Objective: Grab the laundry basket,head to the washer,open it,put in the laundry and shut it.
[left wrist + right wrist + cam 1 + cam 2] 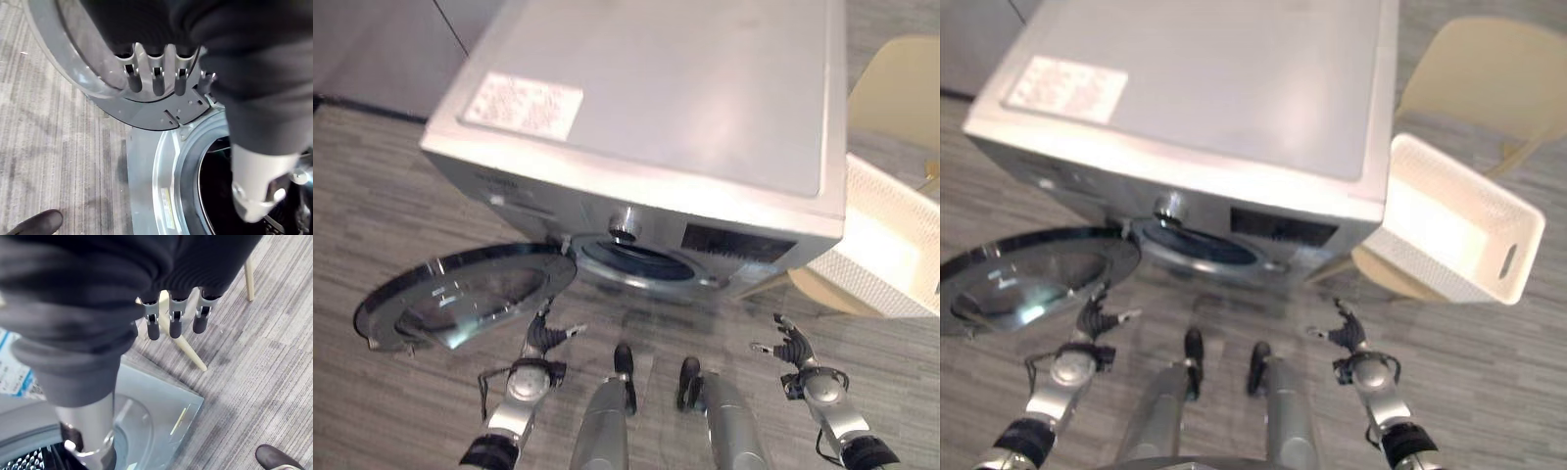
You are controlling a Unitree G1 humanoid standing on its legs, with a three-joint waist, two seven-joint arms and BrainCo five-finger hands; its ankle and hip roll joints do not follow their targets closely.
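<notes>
Robot hand on the left [546, 338], fingers relaxed and holding nothing, is hovering by the swung-open washer door [460, 292], while the right robot hand [790, 348] is hanging likewise empty, the laundry basket [1454, 227] resting on a chair [1474, 69] beside the washer [656, 117], likely parked within reach for loading.

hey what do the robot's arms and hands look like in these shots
Both arms are silver-grey metal tubes with rounded joints and dark bands near the elbows. The left hand and right hand each have a dark ribbed cover over the back and wrist. The wrist views show silver fingers in a row with dark tips, and a thicker silver thumb set apart.
</notes>
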